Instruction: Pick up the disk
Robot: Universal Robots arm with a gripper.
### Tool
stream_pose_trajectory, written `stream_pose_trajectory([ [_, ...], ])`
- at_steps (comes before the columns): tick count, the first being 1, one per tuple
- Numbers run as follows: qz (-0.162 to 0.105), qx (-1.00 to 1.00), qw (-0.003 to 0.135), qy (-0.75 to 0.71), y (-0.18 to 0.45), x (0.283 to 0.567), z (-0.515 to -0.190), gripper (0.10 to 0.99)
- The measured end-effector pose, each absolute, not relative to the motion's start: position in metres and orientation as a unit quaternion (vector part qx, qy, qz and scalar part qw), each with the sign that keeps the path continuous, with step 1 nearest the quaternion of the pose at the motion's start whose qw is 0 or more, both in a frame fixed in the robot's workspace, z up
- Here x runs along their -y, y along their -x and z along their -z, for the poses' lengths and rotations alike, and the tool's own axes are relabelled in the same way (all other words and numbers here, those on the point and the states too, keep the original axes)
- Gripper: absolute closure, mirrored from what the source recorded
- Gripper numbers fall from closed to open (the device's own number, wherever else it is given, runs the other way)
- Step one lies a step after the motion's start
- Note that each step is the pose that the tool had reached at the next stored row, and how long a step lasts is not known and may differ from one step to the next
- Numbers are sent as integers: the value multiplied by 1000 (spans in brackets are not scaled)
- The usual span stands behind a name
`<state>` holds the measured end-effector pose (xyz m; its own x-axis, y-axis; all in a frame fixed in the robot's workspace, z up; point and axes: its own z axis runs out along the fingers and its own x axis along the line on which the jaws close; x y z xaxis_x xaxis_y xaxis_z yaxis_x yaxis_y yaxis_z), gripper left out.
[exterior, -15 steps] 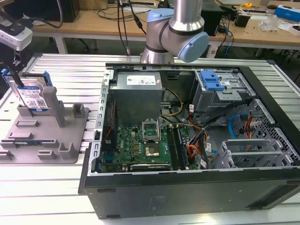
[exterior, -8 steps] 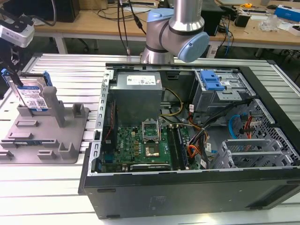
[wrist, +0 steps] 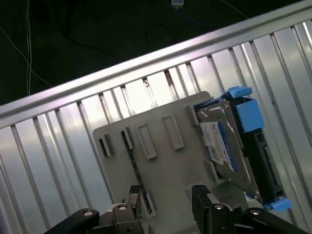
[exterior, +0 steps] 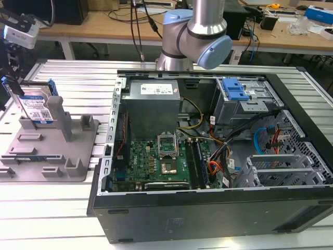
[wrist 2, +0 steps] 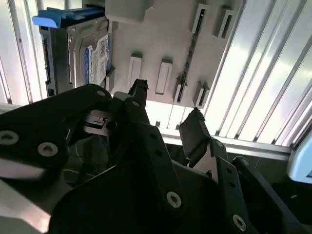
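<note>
The hard drive stands upright in the grey fixture at the exterior view's left; the gripper, spread and empty, hovers off-centre above and might snag the fixture when descending

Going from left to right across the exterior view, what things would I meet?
First the silver rectangular metal disk with blue side rails, then the grey metal power supply box inside the open black computer case, then the blue plastic drive-bay latch.
</note>
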<state>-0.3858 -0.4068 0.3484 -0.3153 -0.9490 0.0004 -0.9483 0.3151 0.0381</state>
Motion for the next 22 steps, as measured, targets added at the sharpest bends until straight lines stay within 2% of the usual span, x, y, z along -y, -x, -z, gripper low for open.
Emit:
stream_pose_trajectory([
  [13, 12, 708, 13, -706, 386, 407, -347, 545],
  [22, 12, 707, 13, -707, 386, 330, -347, 545],
])
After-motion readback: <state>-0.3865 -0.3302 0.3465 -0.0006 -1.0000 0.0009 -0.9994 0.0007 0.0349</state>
